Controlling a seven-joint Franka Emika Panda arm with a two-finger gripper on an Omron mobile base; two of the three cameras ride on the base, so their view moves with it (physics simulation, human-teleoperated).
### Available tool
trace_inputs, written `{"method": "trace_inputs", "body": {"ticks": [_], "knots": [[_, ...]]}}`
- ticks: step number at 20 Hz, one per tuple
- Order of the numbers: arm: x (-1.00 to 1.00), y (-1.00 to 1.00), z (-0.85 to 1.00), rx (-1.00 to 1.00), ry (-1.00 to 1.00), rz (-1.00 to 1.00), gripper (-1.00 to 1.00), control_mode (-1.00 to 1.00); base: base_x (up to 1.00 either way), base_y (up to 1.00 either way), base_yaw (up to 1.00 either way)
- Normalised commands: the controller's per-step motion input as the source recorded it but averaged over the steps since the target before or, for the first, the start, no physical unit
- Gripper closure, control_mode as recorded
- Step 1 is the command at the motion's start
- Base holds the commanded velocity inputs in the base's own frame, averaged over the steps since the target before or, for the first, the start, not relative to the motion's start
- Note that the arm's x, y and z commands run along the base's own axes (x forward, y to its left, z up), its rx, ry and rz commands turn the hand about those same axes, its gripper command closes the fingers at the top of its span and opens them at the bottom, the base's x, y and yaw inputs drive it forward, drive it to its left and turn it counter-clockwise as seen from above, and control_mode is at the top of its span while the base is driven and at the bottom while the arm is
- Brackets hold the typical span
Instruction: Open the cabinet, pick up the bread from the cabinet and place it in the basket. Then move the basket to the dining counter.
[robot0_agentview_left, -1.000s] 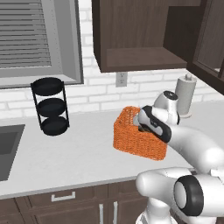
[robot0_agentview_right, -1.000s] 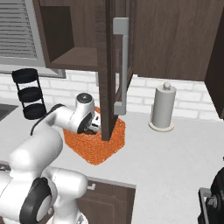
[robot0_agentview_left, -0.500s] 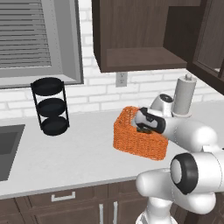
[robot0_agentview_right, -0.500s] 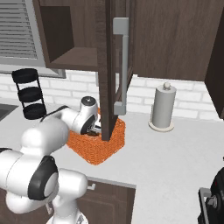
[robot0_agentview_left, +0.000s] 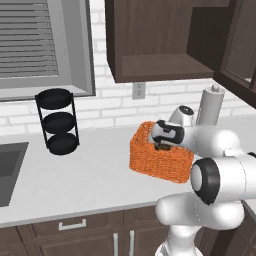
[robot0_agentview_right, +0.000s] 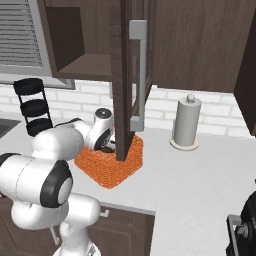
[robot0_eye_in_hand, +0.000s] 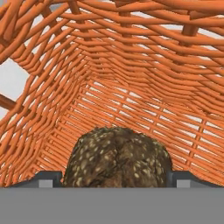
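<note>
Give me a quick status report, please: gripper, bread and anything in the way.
Gripper open, down inside the basket. Bread between the fingertips, in the basket. Open cabinet door hangs close over the basket.

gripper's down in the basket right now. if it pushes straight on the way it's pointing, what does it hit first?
The bread, most likely. In the hand view it sits between the open gripper fingertips, right in front. Past it is the woven inside wall of the basket. How far off the bread is can't be judged.

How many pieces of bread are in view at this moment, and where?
1. The bread sits inside the basket on the worktop, between the tips of the open gripper. The base views do not show the basket's floor, so another could be hidden.
</note>
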Motion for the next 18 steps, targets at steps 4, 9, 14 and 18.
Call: {"method": "trace_inputs", "body": {"ticks": [4, 9, 14, 18], "knots": [[0.27, 0.00, -0.19, 0.00, 0.00, 0.00, 1.00, -1.00, 0.00, 0.00, 0.00], [0.21, -0.02, -0.12, 0.00, 0.00, 0.00, 1.00, -1.00, 0.00, 0.00, 0.00], [0.23, -0.01, -0.13, 0.00, 0.00, 0.00, -1.00, -1.00, 0.00, 0.00, 0.00], [0.04, -0.03, 0.00, 0.00, 0.00, 0.00, -1.00, -1.00, 0.00, 0.00, 0.00]]}}
